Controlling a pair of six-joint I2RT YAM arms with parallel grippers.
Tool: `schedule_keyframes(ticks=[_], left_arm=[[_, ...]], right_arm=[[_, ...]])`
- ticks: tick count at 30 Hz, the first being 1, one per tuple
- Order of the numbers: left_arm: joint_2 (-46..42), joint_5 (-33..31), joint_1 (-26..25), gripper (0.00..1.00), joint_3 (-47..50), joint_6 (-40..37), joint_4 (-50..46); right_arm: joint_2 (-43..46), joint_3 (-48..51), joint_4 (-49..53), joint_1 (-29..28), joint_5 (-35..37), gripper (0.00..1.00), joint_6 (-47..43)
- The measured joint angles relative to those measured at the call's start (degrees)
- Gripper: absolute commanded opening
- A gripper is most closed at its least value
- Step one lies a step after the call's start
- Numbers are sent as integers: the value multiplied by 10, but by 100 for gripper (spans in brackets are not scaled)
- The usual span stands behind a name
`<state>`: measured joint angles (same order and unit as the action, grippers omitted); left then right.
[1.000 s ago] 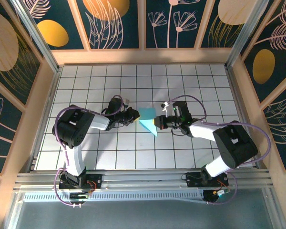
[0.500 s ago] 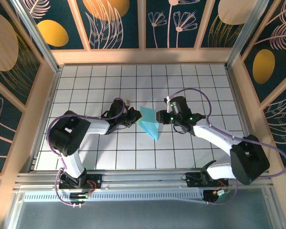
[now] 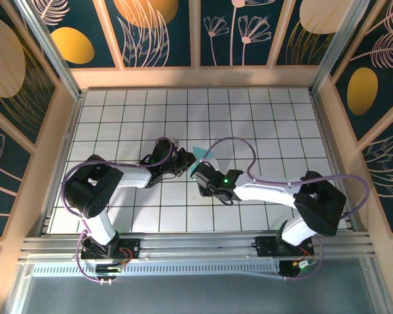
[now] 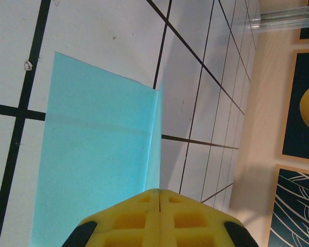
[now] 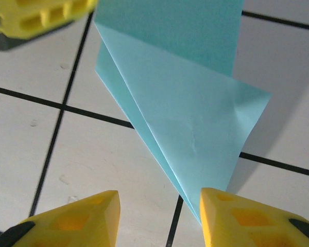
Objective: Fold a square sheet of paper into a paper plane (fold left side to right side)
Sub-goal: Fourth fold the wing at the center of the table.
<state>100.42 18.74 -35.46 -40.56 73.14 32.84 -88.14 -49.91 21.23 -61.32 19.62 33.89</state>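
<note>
Most paper (image 3: 204,154) beneath right hand (image 3: 196,171)

A white gridded tabletop (image 3: 118,111) — walled by dark floral panels (image 3: 164,33) — with an aluminium rail (image 3: 196,245) along its near edge.

The white table (image 3: 118,111), ruled in a black grid with a pale wooden rim, carries the square sheet of paper (image 5: 185,128) near its middle, folded into a pointed cyan shape. One flap seems to lift slightly off the tiles.
</note>
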Motion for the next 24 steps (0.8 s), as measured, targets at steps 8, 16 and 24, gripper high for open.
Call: schedule_keyframes(ticks=[8,16,24], left_arm=[[0,0,-1,0,0,0,0],[0,0,-1,0,0,0,-1],[0,0,-1,0,0,0,-1]], right_arm=[[-55,-17,4,-7,47,45,10],[-85,-27,0,-9,70,41,10],[-96,-34,-3,-10,80,31,7]])
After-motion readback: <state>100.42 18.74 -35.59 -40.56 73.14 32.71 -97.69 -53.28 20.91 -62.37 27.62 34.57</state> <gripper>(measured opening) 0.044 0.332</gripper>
